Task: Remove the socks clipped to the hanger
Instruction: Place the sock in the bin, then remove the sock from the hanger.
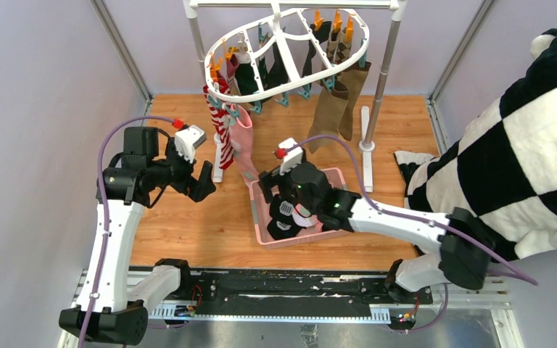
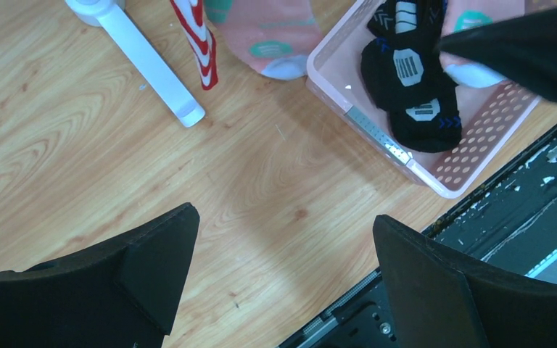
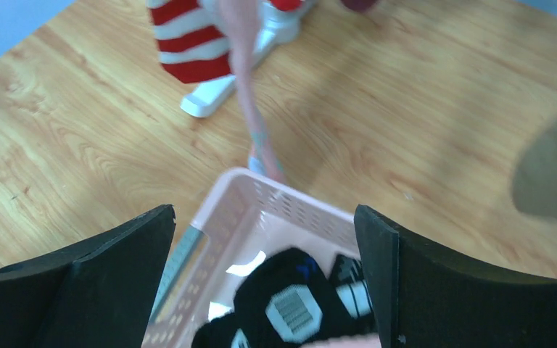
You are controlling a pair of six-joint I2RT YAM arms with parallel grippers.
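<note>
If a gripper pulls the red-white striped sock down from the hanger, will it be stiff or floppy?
Likely floppy: the striped sock hangs limp and straight down from the hanger. Probably light for its size, since it looks like thin fabric. The hanger may swing when the sock is pulled, because it seems only suspended from the pole rack.

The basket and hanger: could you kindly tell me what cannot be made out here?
- Basket, top view: the right arm covers much of it; contents uncountable.
- Hanger, top view: far clips too small, overlapped by socks.
- Brown shape, right wrist view: blurred, cut off by the edge.
</note>
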